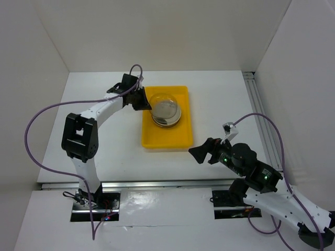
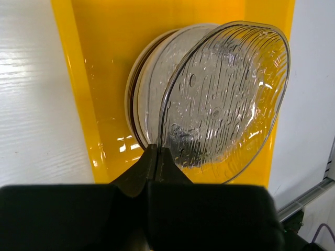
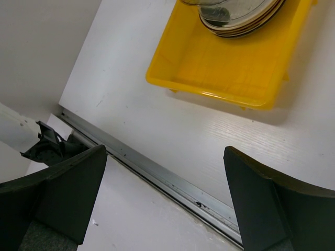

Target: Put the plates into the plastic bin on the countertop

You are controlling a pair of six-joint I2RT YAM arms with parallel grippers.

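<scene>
The left gripper (image 1: 140,99) reaches over the left wall of the yellow plastic bin (image 1: 167,140), its jaws pinched narrow on the rim of a clear glass plate (image 2: 225,99). The plate hangs tilted. Its gripped edge is low and close to the stack of plates (image 2: 137,99) already in the bin, and its free edge is lifted up and away. Whether the low edge touches the stack I cannot tell.

The stack sits in the far half of the bin, whose long axis runs from near to far in the overhead view, and the near half is bare yellow floor. The relation that matters is that the held plate lies straight out from the jaws and almost squarely over the stack, offset mainly by its tilt. Judged from that, the step in hand is setting this plate down, which calls for levelling and lowering it rather than carrying it sideways. A tilted release could let the glass slide off the pile.

The right gripper (image 1: 201,153) hangs well apart, just off the bin's near right corner over the white desk (image 1: 94,94), with its jaws spread wide and holding nothing. The left arm is plainly the nearer one — no other plates show loose on the desk in these views.
</scene>
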